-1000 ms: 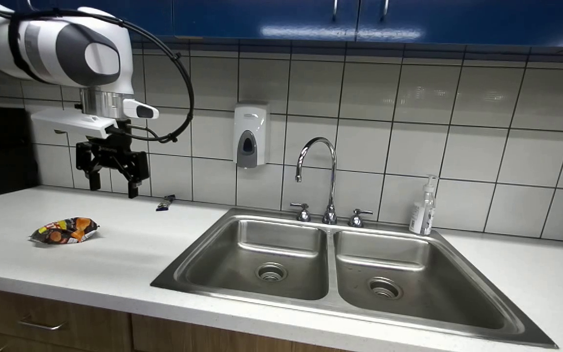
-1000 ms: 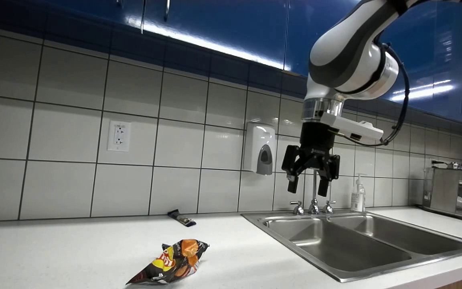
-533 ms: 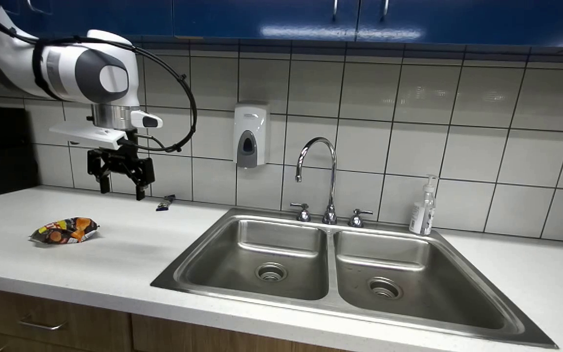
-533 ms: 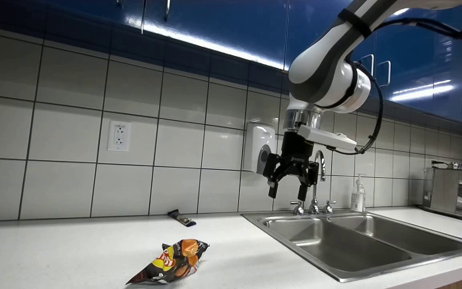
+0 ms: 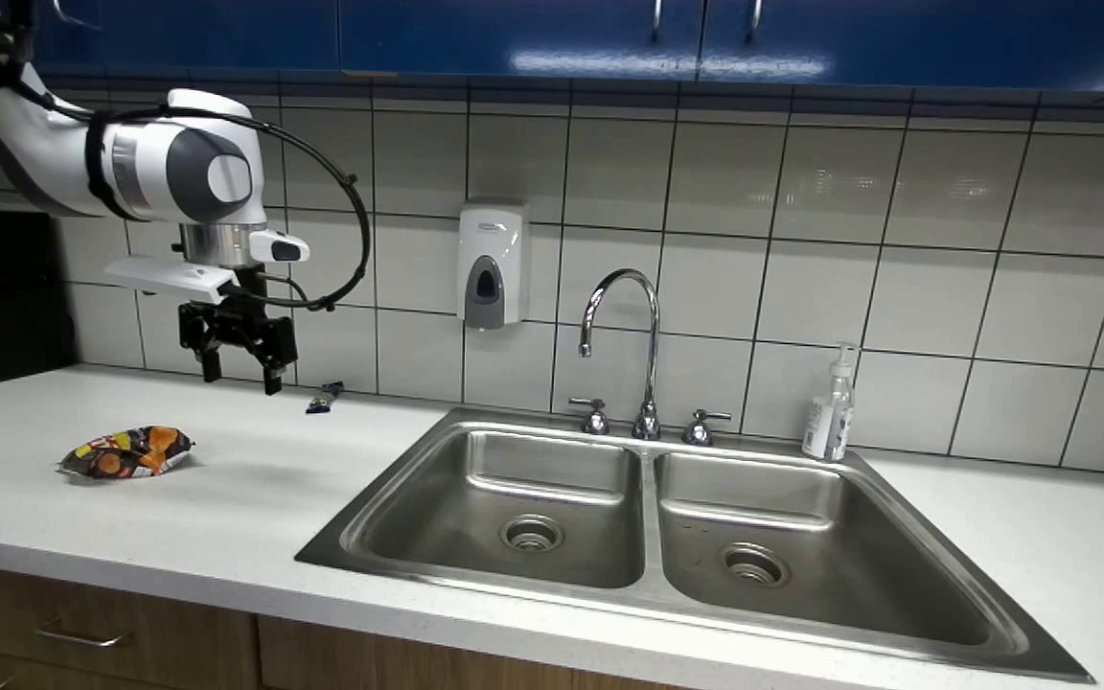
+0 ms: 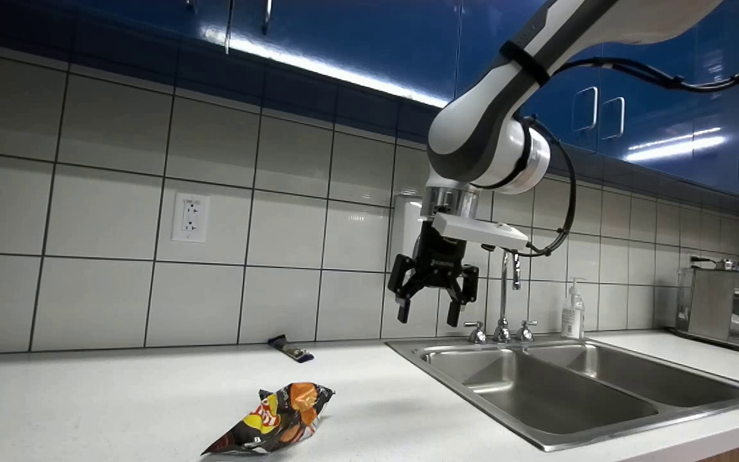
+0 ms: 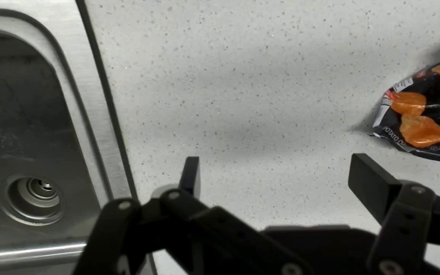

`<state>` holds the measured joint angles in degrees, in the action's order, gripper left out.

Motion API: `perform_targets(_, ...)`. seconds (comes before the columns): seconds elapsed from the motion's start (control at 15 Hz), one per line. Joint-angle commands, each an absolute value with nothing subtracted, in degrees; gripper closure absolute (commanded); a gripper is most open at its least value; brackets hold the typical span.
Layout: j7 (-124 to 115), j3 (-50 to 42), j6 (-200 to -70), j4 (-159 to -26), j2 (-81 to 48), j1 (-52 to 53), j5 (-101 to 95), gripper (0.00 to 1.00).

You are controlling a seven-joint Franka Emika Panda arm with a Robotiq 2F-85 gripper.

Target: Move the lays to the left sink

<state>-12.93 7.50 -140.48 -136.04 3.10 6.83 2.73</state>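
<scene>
The Lays bag, dark with orange chips and a yellow-red logo, lies on the white counter in both exterior views (image 5: 130,453) (image 6: 280,420). In the wrist view the bag (image 7: 420,118) is at the right edge, partly cut off. My gripper (image 5: 241,380) (image 6: 428,316) hangs above the counter, pointing down, with its jaws wide apart and nothing between them. In the wrist view the gripper (image 7: 275,164) is over bare counter between the bag and the sink. The left sink (image 5: 447,537) is a steel basin; it also shows in the wrist view (image 7: 21,133).
A small dark wrapped bar (image 5: 325,397) (image 6: 290,348) lies near the tiled wall. The right sink (image 5: 859,565) adjoins the left one. A tall faucet (image 5: 653,355), a soap bottle (image 5: 830,407) and a wall dispenser (image 5: 493,264) stand behind. Blue cabinets (image 5: 514,34) hang above.
My gripper has moved down slightly and, in an exterior view, leftward. It stays open. The bag and the bar have not moved.
</scene>
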Motion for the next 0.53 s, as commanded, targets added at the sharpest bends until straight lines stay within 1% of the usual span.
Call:
perform_targets(0.0,-23.49,9.38,-140.84,-130.43,-2.46,8.14,-1.95,0.00)
perform_targets(0.2,-30.64,9.44,-140.76,-125.79,-7.19,10.52,-5.38,0.00)
perform_targets(0.47,-33.09,8.43,-140.64,-120.44,-12.56,12.89,-6.20,0.00)
